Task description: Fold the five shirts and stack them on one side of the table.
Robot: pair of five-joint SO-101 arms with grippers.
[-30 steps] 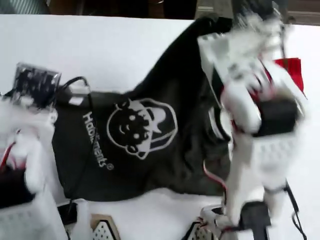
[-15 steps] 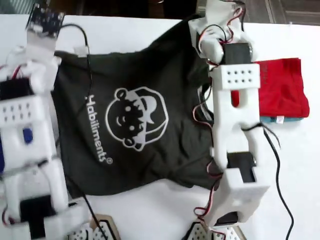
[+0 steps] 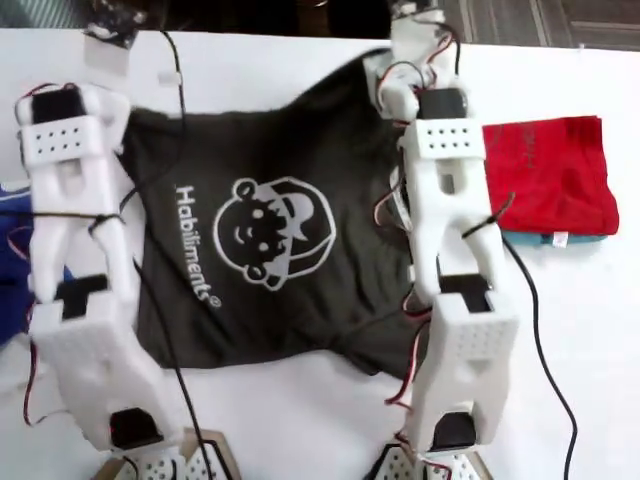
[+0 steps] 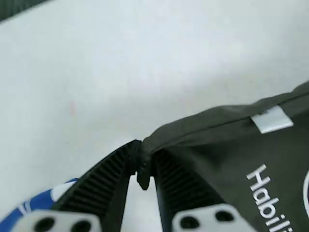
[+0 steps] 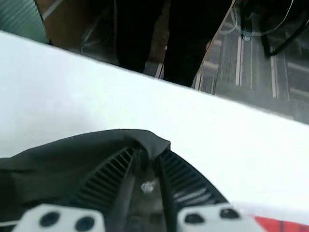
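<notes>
**High view:** fixed camera above the tabletop (image 3: pixel 270 80), looking steeply down, with the near edge at 6 o'clock and the far edge at 12 o'clock.

**Left wrist view:** very near, sighting along the left tool (image 4: pixel 142 164) onto the tabletop and one corner of the black shirt (image 4: pixel 231 159).

**Right wrist view:** equally near, over the right tool (image 5: pixel 147 162), facing past the far edge to the floor (image 5: pixel 251 63).

All three views share the black shirt.

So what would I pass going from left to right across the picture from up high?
blue shirt → left arm → black shirt → right arm → red shirt
</notes>
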